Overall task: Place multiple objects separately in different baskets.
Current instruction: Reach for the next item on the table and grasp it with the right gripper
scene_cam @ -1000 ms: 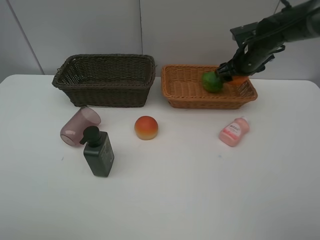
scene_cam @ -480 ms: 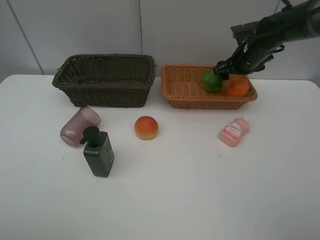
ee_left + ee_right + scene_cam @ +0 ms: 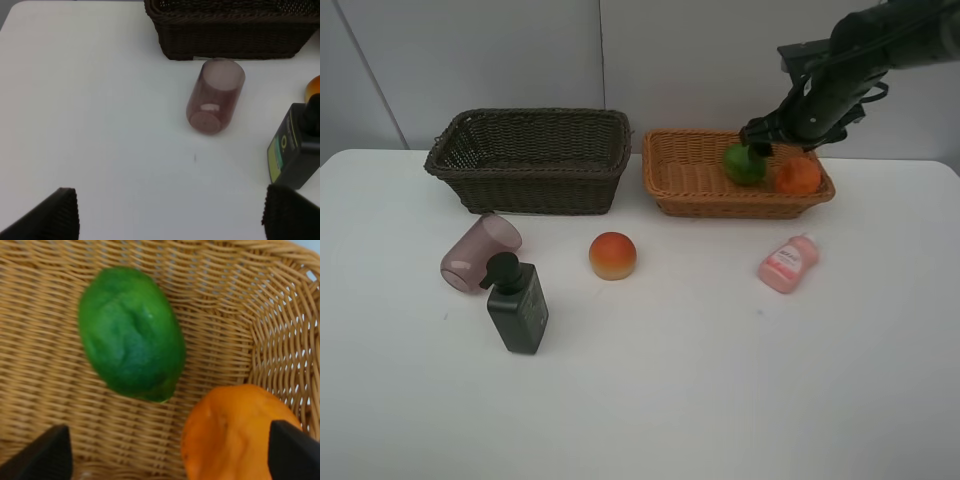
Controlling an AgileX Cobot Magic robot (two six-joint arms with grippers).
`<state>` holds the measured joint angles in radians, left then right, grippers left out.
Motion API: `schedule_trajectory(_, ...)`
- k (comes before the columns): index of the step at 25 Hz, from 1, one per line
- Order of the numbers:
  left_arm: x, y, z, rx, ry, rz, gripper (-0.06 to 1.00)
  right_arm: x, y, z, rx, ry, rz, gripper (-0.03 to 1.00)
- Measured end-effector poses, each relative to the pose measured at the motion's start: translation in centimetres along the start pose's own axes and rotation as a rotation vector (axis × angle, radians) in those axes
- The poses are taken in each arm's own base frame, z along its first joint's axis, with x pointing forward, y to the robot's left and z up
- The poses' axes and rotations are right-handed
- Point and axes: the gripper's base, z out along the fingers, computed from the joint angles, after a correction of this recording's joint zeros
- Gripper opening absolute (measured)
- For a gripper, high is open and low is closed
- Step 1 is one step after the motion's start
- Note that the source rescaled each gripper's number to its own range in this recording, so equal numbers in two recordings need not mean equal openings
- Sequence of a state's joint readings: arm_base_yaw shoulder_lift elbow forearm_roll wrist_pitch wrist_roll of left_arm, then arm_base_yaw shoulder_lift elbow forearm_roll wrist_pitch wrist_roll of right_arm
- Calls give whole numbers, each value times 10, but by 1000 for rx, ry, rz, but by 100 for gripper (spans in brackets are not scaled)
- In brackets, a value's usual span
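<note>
**Right claw.** The right claw (image 3: 756, 138) hangs over the far right part of the light basket (image 3: 690, 190), in the upper right of the high view. Its jaws are spread and released, and nothing is grasped between them. The wrist view shows the two fingertips (image 3: 47, 455) wide apart above the basket floor.

**Left claw.** The left claw (image 3: 175, 212) is out of the high view. In its own wrist view the jaws stand wide apart and released, above bare tabletop (image 3: 670, 380), with nothing between them.

**Light basket contents.** The green fruit (image 3: 744, 166) lies on the woven floor in the right half of the basket. The orange (image 3: 798, 176) lies just beside it, against the right end wall. The right wrist view shows a narrow strip of weave between the two fruits.

**Dark basket.** The dark basket (image 3: 530, 185) stands at upper left, just beside the light basket. No object is seen inside it.

**Objects on the tabletop.**
- The peach (image 3: 612, 255) sits at centre, in front of the gap between the baskets.
- The pink cup (image 3: 480, 250) lies on its side at left, in front of the dark basket.
- The pump bottle (image 3: 518, 310) stands upright, just below and to the right of the cup.
- The small pink bottle (image 3: 788, 262) lies on its side at right, in front of the light basket, with its pink cap pointing to the upper right.
</note>
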<state>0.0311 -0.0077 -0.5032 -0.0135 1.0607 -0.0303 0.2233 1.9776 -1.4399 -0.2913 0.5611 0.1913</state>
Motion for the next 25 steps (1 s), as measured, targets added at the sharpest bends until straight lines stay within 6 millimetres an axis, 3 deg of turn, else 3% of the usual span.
schedule_trajectory(7, 0, 0, 0, 0, 0, 0, 91, -5, 5, -44, -52, 19, 98, 68)
schedule_trajectory(10, 0, 0, 0, 0, 0, 0, 91, -1, 5, -54, -51, 74, 200, 77)
schedule_trajectory(14, 0, 0, 0, 0, 0, 0, 91, 7, 9, -62, -32, 162, 271, 89)
schedule_trajectory(21, 0, 0, 0, 0, 0, 0, 91, 19, 30, -67, -8, 266, 409, 90)
schedule_trajectory(25, 0, 0, 0, 0, 0, 0, 91, 37, 40, -60, 21, 332, 500, 91)
